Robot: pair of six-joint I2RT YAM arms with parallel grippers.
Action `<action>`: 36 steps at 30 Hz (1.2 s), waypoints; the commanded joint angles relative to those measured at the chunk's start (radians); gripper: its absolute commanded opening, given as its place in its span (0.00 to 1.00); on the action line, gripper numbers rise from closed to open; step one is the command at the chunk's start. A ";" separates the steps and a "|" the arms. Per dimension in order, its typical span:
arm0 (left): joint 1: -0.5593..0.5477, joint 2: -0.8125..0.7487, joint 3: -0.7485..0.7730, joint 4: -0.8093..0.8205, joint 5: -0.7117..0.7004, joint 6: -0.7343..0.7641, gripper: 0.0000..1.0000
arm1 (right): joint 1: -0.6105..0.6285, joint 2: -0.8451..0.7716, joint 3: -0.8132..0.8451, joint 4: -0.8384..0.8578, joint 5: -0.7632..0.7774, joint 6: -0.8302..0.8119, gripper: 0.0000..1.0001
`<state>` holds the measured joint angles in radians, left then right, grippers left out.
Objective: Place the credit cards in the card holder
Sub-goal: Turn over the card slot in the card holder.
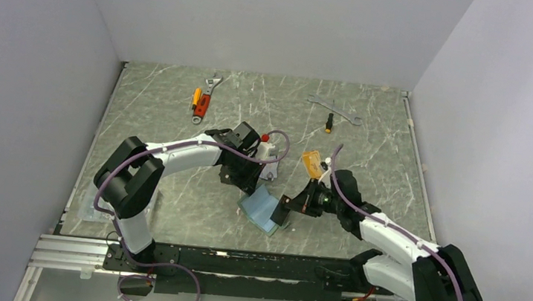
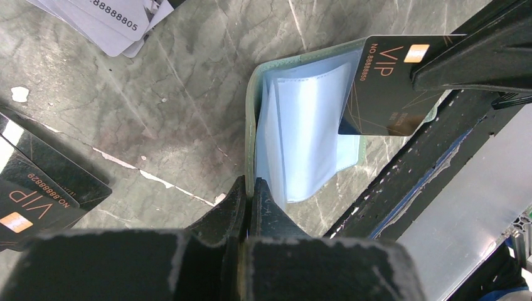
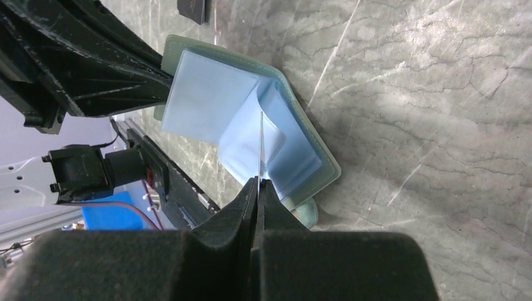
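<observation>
The small sage-green fold-over card holder (image 2: 307,132) lies open on the grey-green marbled table (image 1: 177,119), near its front edge and between the two arms, its pale blue clear sleeves fanned upward

The left gripper (image 2: 249,191) has its jaws pressed together on the green cover at one edge of the holder, pinching it just beside the sleeves

The right gripper (image 3: 258,187) comes in from the opposite side, its jaws closed tight on a black rectangular card with copper VIP lettering (image 2: 383,94). That card stands on edge; in the right wrist view it shows only as a thin line rising from the fingertips in front of the blue sleeves. In the left wrist view its lower corner overlaps the far edge of the sleeves. It does not yet sit inside a pocket or between two leaves

A fan of silver-grey cards with printed numbers (image 2: 116,22) lies on the table well apart from the holder, and a stack of black cards (image 2: 44,188) lies off to the other side. An orange-gold card (image 1: 311,163) rests near the right arm

At the back of the table lie a silver flat wrench (image 1: 335,110), a small black-and-yellow screwdriver (image 1: 328,122) just beside it, and an adjustable wrench with an orange-red grip (image 1: 203,99)
</observation>
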<state>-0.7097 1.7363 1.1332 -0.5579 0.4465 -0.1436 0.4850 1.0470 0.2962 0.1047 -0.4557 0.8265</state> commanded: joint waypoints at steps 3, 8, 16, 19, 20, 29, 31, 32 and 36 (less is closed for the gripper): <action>-0.008 -0.030 0.009 0.008 0.001 0.004 0.00 | -0.009 -0.008 0.076 -0.099 -0.034 -0.035 0.00; -0.009 -0.032 0.010 0.005 -0.001 0.005 0.00 | -0.021 -0.090 0.159 -0.240 -0.014 -0.086 0.00; -0.010 -0.031 0.013 0.003 -0.001 0.003 0.00 | -0.017 -0.003 0.169 -0.071 -0.070 -0.003 0.00; -0.009 -0.026 0.012 0.003 -0.001 -0.002 0.00 | 0.003 0.075 0.128 0.064 -0.103 0.041 0.00; -0.008 -0.025 0.012 0.003 -0.005 -0.007 0.00 | 0.009 0.102 0.119 0.108 -0.124 0.056 0.00; 0.052 -0.020 -0.025 0.037 0.047 -0.063 0.20 | 0.034 0.297 0.098 0.310 -0.278 0.083 0.00; 0.059 -0.024 -0.034 0.044 0.044 -0.067 0.21 | 0.040 0.325 0.096 0.314 -0.285 0.079 0.00; 0.061 -0.026 -0.035 0.044 0.041 -0.068 0.23 | 0.046 0.342 0.096 0.319 -0.286 0.078 0.00; 0.061 -0.033 -0.029 0.034 -0.003 -0.056 0.33 | 0.061 0.424 0.112 0.334 -0.281 0.082 0.00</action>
<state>-0.6460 1.7363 1.0996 -0.5373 0.4644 -0.1982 0.5301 1.4097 0.3977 0.3584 -0.7109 0.9024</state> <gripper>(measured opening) 0.294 0.008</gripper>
